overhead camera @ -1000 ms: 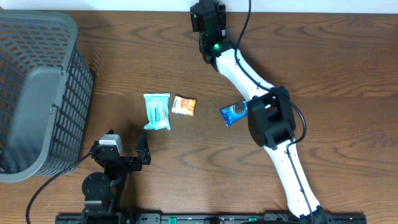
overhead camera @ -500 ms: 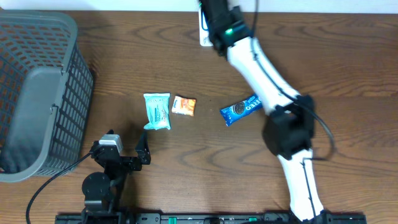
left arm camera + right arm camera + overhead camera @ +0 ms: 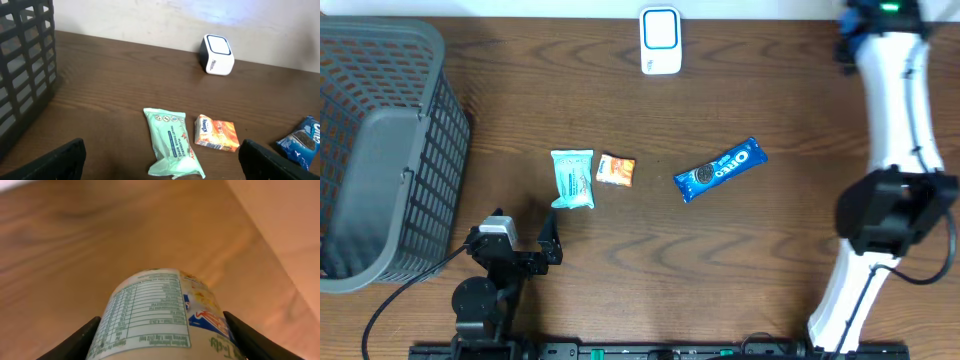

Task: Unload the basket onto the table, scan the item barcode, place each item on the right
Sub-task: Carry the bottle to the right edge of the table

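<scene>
Swinging the held container clear of the scanner

Carrying a labelled container (image 3: 150,305), the right end effector (image 3: 162,332) is pinching it between both fingers, with the nutrition panel facing the wrist camera. A second ago this arm was reaching across the middle of the desk (image 3: 800,100) and hanging over the scanner (image 3: 661,40). Now it is stretching along the right side, with its wrist up at the far right corner. The scanner is showing fully again, and the Oreo pack (image 3: 719,170), half hidden under the arm before, is lying in plain sight. By my reading, the container is heading away from the scanner window, so either a pass is finished or the arm is resetting for another; no barcode is showing on the side in view.

The right wrist view is showing the desk's edge running just beside the container, with a paler surface beyond it, so room on that side is looking tight. Open wood is lying between the scanner and the arm, giving a free path back.

The left end effector (image 3: 525,240) is resting near the front edge with its fingers spread wide and nothing between them. The wipes pack (image 3: 572,178) and orange packet (image 3: 616,170) are lying just ahead of it, and the basket (image 3: 430,120) is bounding the left side.
</scene>
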Available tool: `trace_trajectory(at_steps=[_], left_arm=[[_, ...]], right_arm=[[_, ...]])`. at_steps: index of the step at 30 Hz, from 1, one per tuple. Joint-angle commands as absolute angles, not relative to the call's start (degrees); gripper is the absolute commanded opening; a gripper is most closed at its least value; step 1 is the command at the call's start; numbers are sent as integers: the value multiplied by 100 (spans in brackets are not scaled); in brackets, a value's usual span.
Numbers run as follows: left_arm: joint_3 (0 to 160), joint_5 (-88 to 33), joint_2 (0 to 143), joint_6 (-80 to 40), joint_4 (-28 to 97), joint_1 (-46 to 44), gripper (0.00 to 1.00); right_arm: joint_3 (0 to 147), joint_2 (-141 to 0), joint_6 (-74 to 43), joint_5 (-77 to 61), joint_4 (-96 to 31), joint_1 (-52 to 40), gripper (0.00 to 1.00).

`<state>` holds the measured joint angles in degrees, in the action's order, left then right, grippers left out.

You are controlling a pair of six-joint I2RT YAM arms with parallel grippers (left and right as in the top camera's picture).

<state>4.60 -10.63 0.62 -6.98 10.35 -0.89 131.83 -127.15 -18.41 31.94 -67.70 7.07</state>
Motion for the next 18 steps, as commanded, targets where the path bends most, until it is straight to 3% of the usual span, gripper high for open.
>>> trace_trajectory(at_steps=[1,10,18], left_arm=[[381,-1155,38,-585,1194,-71,98],[381,-1155,38,-585,1194,-71,98],[381,-1155,38,-585,1194,-71,98]], right_arm=[[13179,-12639,-2163,2749,-6733,1494,55],[12713,-12717,-2541,1105,-6265,3251,54],[11290,-12761,-2965,996,-5297,3953,60]])
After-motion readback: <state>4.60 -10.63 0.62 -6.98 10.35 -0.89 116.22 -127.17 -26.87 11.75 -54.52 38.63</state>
